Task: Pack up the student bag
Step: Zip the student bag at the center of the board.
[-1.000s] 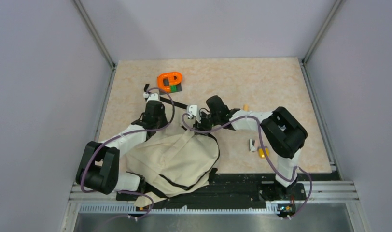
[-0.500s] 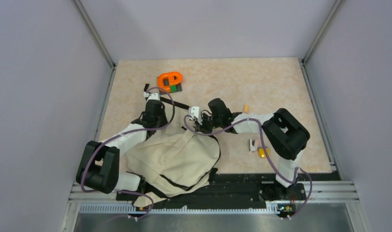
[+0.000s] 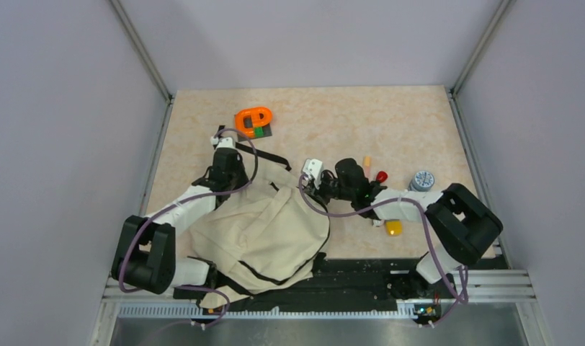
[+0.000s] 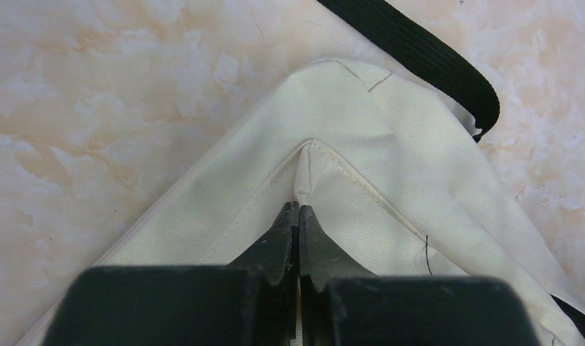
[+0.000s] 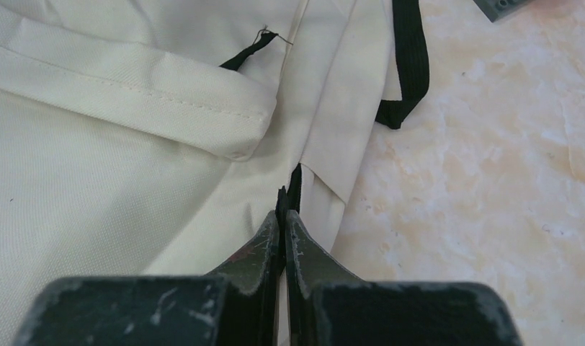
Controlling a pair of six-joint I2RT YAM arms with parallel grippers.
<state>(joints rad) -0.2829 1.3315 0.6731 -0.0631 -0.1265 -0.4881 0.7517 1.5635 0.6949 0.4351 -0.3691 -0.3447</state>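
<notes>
Two pinches on the student bag (image 3: 261,231): left gripper (image 4: 298,216) clamps a corner seam, right gripper (image 5: 284,213) its edge beside tabletop (image 5: 491,180).

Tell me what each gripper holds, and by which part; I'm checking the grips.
Both hold the student bag: the left gripper pinches a stitched seam fold near a corner, the right gripper a black-trimmed fabric edge.

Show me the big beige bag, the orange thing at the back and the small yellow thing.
student bag (image 3: 264,234), overhead view, middle of its beige fabric.
orange thing (image 3: 252,119), overhead view, its orange top.
yellow thing (image 3: 393,228), overhead view, its centre.
</notes>
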